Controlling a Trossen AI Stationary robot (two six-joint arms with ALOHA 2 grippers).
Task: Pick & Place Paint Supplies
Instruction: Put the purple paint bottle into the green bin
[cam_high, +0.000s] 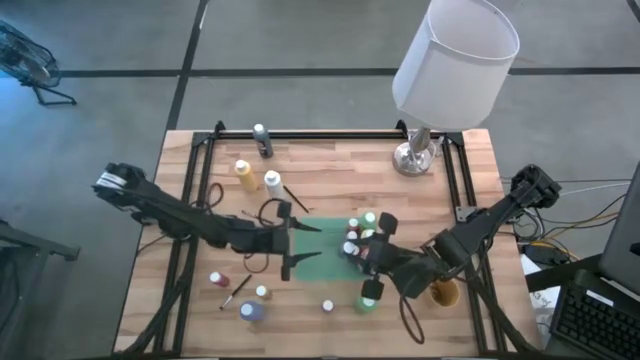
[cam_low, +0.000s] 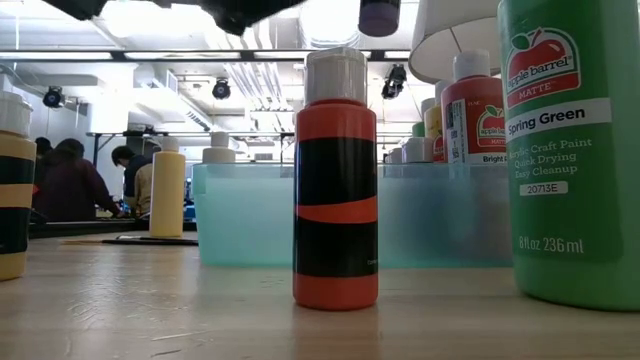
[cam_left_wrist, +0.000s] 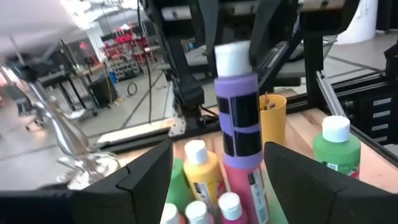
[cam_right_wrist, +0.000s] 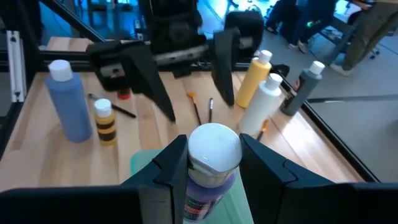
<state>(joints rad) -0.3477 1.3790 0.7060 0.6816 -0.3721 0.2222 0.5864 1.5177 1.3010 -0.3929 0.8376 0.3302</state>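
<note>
White-capped purple paint bottle (cam_right_wrist: 211, 163) clenched by right pincer (cam_right_wrist: 210, 167), lifted over green bin (cam_high: 322, 250) | left pincer (cam_high: 296, 243) released, facing it

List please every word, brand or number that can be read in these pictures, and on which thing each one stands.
"apple barrel MATTE", "Spring Green", "Acrylic Craft Paint", "Quick Drying", "Easy Cleanup", "20713E", "8 fl oz 236 ml": green bottle, low view.
"Bright": red bottle behind it; its logo is too small to read.
Labels in the high and wrist views: too blurred to read.
</note>
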